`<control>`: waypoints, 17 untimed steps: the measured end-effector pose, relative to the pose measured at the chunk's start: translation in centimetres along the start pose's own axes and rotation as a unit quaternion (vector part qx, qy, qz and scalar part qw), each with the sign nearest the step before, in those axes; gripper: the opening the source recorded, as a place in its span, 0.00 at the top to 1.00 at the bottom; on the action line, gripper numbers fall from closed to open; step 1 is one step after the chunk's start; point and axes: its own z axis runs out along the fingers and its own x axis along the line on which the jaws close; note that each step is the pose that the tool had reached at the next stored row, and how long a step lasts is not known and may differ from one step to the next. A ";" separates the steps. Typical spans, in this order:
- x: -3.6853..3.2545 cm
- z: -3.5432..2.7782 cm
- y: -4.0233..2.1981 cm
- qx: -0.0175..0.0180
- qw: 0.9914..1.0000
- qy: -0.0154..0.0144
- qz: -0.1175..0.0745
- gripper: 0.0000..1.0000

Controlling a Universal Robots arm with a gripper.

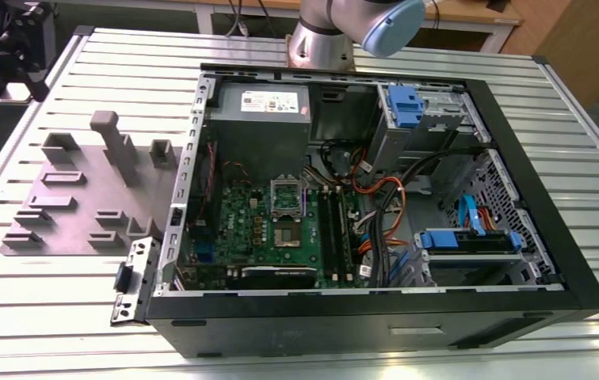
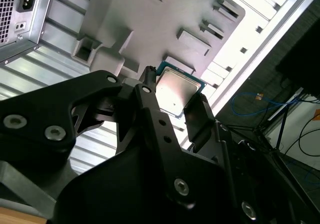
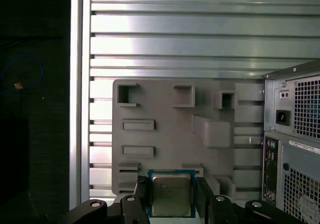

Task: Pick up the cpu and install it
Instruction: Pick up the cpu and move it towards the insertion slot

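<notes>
One gripper [image 3: 172,186] clamped on cpu [image 3: 171,198], held above grey fixture tray [image 3: 165,114]; pick done, install pending; seating demands square alignment.

**Exterior view:** off the arm, set high. Looks down at a slant over the slatted table [image 1: 46,317]. Far enough to take in the whole open computer case [image 1: 363,328], with the grey fixture plate [image 1: 67,218] at the exterior view's left and the arm [image 1: 326,36] at the far edge.

**First wrist view:** faces straight down past the gripper [image 3: 171,181] onto the plate, from well above it.

**Second wrist view:** close behind the gripper, looking obliquely along its fingers [image 2: 200,116] toward the plate.

**Shared:** all three views take in the plate, table slats and case. Both wrist views take in the cpu [image 3: 171,196], clamped between the fingers.
</notes>
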 end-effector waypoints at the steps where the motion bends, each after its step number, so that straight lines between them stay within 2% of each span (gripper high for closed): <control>1: -0.04 0.00 0.00 0.000 1.000 0.000 0.000 0.53; 17: -0.41 0.00 0.00 0.000 1.000 0.000 0.000 0.53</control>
